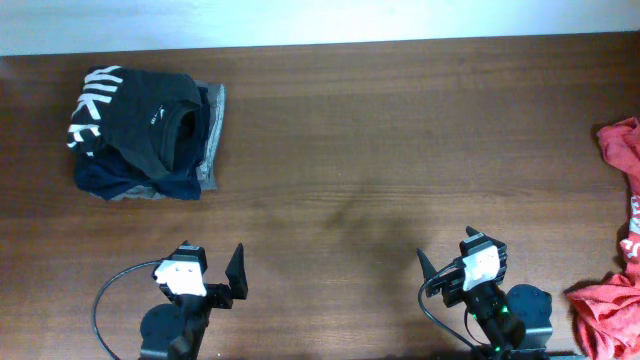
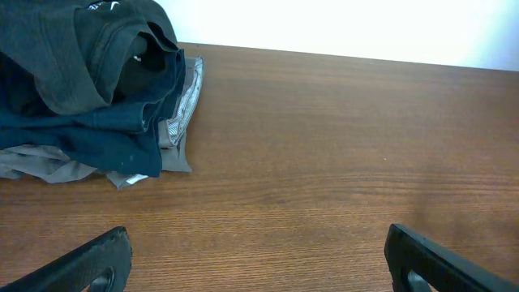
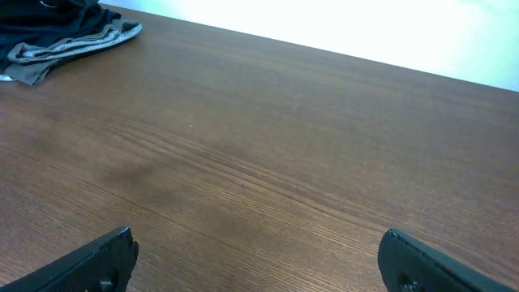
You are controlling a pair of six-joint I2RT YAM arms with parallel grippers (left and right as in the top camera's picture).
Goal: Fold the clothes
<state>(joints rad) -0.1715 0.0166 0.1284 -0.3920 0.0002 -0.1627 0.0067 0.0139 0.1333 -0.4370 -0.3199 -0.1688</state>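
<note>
Orange-red T-shirt (image 1: pixel 622 150) crumpled at right edge of wooden counter (image 1: pixel 380 150), partly out of frame, not yet folded. Left gripper (image 2: pixel 258 235) and right gripper (image 3: pixel 256 237) low at near edge, jaws of both spread wide, holding nothing. At far left, folded stack: black garment with white letters (image 1: pixel 130 105) atop navy garment (image 1: pixel 140 182) and grey garment (image 1: pixel 217 105).

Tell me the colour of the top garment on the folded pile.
The top garment is black with white lettering, clearest in the overhead view.
</note>
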